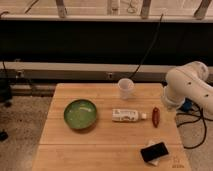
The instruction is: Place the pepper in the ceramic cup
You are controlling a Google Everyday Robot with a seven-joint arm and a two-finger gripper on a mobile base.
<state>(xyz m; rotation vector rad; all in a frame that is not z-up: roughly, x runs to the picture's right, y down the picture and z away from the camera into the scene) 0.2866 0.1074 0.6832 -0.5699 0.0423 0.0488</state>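
This looks like a robotics lab or test bay rather than a home. The landmark is a pale wooden plank table (107,150) standing alone on a speckled grey stone-like floor (22,125). At the table's right edge stands a bulky white jointed robot arm (187,86); its gripper is out of sight beyond those joints. Black cables (197,131) loop over the floor right of the table. Behind the table runs a long grey wall rail (70,70) with a small white outlet plate (109,75), and above it a dark panel (75,42). A thin black cable (150,45) hangs across that panel. Further behind the table, slanted grey metal legs (61,7) rise from a ledge.
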